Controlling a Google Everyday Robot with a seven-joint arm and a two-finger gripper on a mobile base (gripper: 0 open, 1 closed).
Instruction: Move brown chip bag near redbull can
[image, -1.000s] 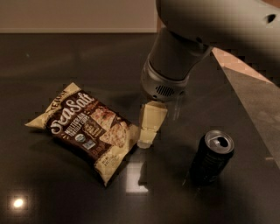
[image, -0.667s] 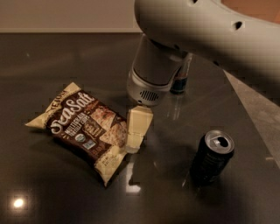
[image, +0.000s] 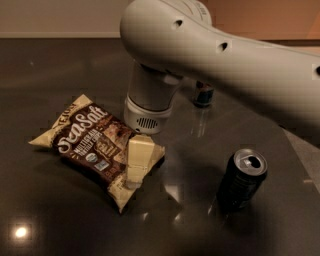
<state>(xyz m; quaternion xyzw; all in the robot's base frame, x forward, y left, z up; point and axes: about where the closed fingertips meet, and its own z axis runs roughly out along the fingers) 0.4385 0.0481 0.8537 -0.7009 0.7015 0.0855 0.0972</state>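
The brown chip bag lies flat on the dark table at the left, with white "Sea Salt" lettering facing up. My gripper hangs from the big white arm and comes down on the bag's right end, over its cream edge. The redbull can stands at the back, right of the wrist. It is mostly hidden behind the arm, and only its lower dark part shows.
A stout black can with a silver open lid stands at the right front. The dark glossy table ends at an edge on the far right. A wall runs along the back.
The arm has swung left and lower. My gripper has gone from beside the bag's right edge to on top of its right end. The bag has not moved.
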